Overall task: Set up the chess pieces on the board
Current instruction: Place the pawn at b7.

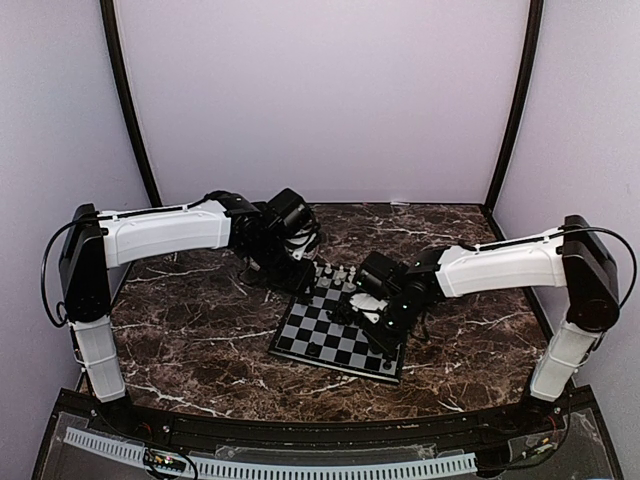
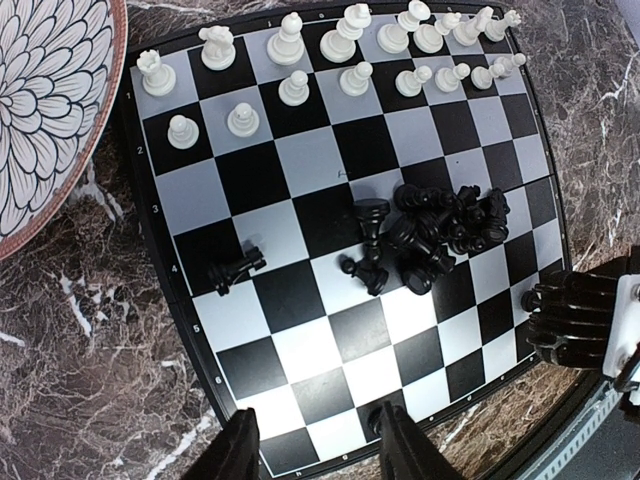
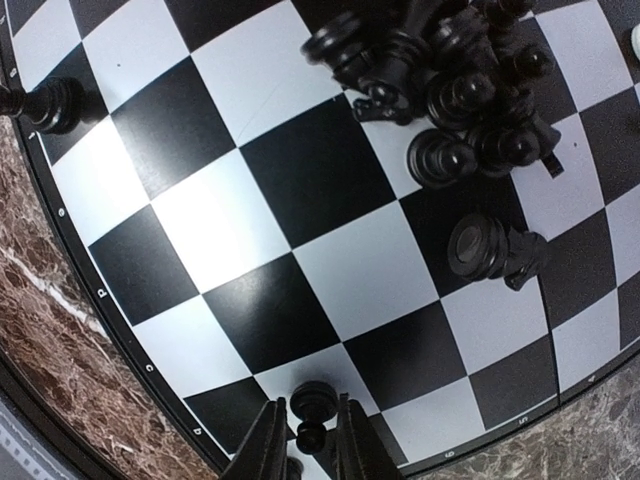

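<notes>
Lifting straight off the black pawn [image 3: 313, 397] near the board's [image 3: 250, 160] edge is advised. Narrowly parted right gripper [image 3: 309, 405] jaws flank it, grip unclear; left gripper [image 2: 315, 420] jaws gape empty.

On the board [image 2: 300, 370], 2 rows of chess pieces [image 2: 356, 78] stand behind a toppled heap [image 2: 440, 230].

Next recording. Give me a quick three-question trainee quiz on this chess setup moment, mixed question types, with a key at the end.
1. True or false: the white pieces stand in two rows along one edge of the board.
2. Where are most of the black pieces? A: heaped near mid-board. B: set up in two rows. C: scattered off the board.
3. What sits between the fingertips of the right gripper?

Key
1. True.
2. A.
3. A black pawn, on a square one in from the board's edge.
</notes>
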